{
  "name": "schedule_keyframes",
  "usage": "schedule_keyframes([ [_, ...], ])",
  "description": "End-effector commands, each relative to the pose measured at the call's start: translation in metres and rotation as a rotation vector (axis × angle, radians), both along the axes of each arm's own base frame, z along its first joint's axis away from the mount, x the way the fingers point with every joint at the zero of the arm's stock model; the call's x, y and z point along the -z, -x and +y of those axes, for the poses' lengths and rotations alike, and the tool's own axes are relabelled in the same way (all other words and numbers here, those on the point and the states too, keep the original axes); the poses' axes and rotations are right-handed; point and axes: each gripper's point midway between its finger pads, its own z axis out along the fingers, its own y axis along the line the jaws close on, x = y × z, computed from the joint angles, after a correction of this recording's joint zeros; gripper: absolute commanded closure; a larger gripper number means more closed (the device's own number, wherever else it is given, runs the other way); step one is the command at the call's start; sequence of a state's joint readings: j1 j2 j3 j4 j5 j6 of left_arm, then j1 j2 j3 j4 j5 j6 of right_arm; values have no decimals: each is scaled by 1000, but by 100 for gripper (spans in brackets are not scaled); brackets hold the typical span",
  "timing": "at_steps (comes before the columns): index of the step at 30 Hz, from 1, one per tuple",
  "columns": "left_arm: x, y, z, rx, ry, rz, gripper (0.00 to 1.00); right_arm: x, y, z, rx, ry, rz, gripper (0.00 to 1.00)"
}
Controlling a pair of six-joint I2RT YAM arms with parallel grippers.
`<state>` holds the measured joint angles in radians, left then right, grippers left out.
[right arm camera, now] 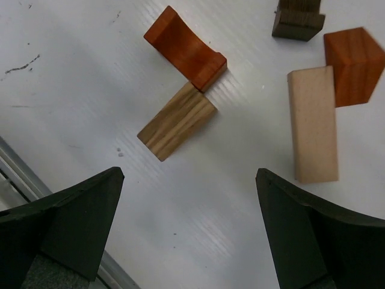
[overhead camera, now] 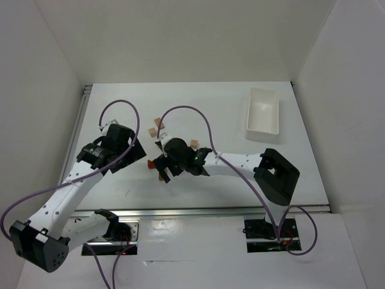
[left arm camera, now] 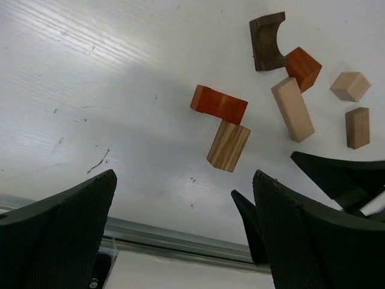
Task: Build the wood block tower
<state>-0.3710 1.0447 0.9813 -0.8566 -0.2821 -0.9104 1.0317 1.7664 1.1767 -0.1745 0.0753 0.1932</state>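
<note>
Several small wooden blocks lie loose on the white table. In the left wrist view I see a reddish-orange curved block (left arm camera: 219,103) touching a striped tan block (left arm camera: 228,144), a dark brown arch (left arm camera: 267,42), a reddish cube (left arm camera: 302,68), a light tan bar (left arm camera: 292,108) and two small tan blocks (left arm camera: 350,85). My left gripper (left arm camera: 186,232) is open and empty, short of the striped block. My right gripper (right arm camera: 189,223) is open and empty above bare table, between the striped block (right arm camera: 177,120) and the tan bar (right arm camera: 313,123). The curved block (right arm camera: 185,48) lies beyond. Nothing is stacked.
A white plastic tray (overhead camera: 263,111) stands at the back right of the table. My two grippers (overhead camera: 137,154) (overhead camera: 162,171) hover close together at mid-left. The right gripper's black fingers (left arm camera: 337,174) show in the left wrist view. A metal rail (overhead camera: 204,211) runs along the near table edge.
</note>
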Motion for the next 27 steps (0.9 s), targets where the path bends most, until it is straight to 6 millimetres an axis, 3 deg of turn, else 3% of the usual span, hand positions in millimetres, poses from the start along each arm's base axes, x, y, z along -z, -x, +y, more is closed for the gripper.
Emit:
schedule_keyframes([
  [1, -20, 16, 18, -71, -30, -29, 0, -5, -7, 20, 90, -79, 71, 0],
  [3, -30, 22, 21, -72, -13, -70, 0, -4, -8, 29, 106, -88, 75, 0],
  [8, -31, 34, 23, -66, 5, -88, 0, 10, -9, 45, 127, -74, 86, 0],
  [10, -32, 37, 26, -72, 0, -95, 0, 22, -3, 47, 135, -60, 107, 2],
  [13, -36, 39, 29, -70, -9, -106, 0, 27, -12, 49, 181, -37, 78, 7],
  [15, -38, 39, 29, -70, -6, -114, 0, 43, -16, 44, 215, 13, 77, 11],
  [18, -40, 40, 29, -71, -2, -122, 0, 51, -16, 46, 221, 37, 70, 31],
  [20, -40, 40, 30, -64, -8, -122, 0, 53, -14, 48, 221, 49, 64, 58],
  [24, -39, 38, 29, -55, -15, -121, 0, 53, -23, 30, 281, 112, 13, 81],
  [27, -40, 34, 26, -43, -10, -128, 0, 54, -21, 12, 257, 180, -25, 92],
])
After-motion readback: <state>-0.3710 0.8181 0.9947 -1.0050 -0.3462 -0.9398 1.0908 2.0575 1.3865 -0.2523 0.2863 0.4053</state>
